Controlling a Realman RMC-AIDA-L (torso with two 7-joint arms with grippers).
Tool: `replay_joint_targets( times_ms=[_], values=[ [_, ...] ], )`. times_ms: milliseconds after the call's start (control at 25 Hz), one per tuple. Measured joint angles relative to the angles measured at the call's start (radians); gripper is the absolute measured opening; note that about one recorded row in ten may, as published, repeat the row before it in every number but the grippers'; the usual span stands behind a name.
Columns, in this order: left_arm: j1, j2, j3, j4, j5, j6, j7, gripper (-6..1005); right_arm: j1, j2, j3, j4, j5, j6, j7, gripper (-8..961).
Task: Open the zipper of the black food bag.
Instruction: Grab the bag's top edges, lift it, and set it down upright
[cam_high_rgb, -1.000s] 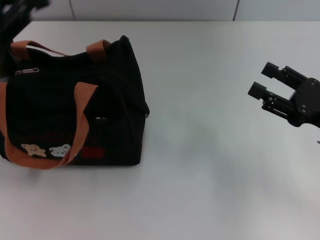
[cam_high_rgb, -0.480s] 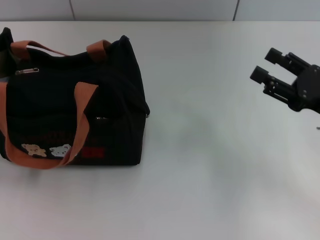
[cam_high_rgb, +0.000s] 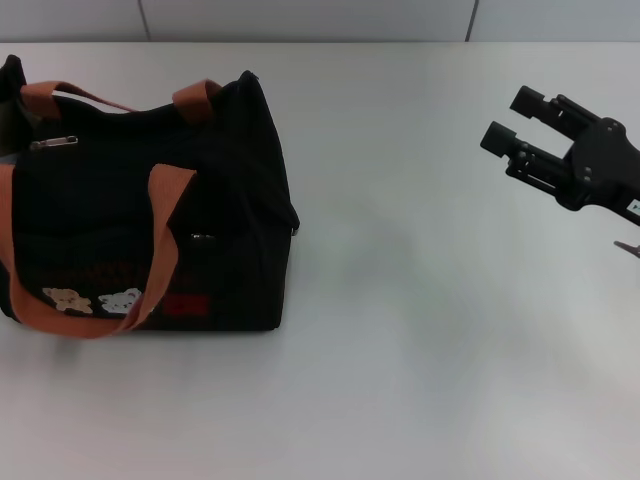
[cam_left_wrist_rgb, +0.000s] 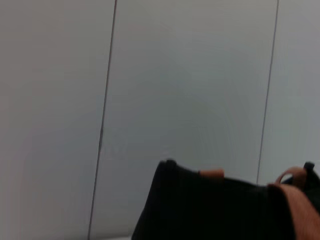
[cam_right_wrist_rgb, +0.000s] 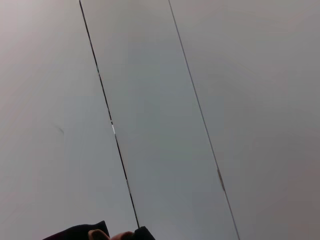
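Observation:
The black food bag stands on the left of the white table, with orange handles, bear patches and a red label on its near face. A small silver pull tab of the zipper lies near the bag's top left; the dark zip track is hard to tell from the fabric. My right gripper hovers open far to the right of the bag, fingers pointing toward it and nothing between them. The bag's top with its orange handles shows low in the left wrist view. My left gripper is out of view.
The white table stretches bare between the bag and the right gripper. A panelled grey wall fills both wrist views. A sliver of the bag shows at the edge of the right wrist view.
The left arm, seen a second ago at the far left corner above the bag, has withdrawn out of view. The right gripper has risen and shifted slightly left, still open.

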Motion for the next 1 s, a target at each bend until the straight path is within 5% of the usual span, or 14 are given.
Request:
replay_joint_targets(
  times_ms=[280,520,720,1000],
  values=[
    [-0.047,-0.011,-0.001,-0.002,0.060,-0.058,0.006,810,-0.002,0.000,0.004,0.007,0.000,0.012,-0.009,774],
    [-0.053,-0.027,-0.005,-0.004,0.055,-0.075,0.052,667,-0.012,0.000,0.009,0.016,0.000,0.026,-0.009,774],
    [-0.065,-0.027,-0.003,-0.005,0.060,-0.074,0.055,364,-0.018,0.000,0.010,0.016,0.000,0.026,-0.009,774],
    [-0.074,-0.027,0.003,-0.004,0.061,-0.070,0.055,310,-0.018,0.000,0.010,0.016,0.000,0.026,-0.009,775]
  ],
)
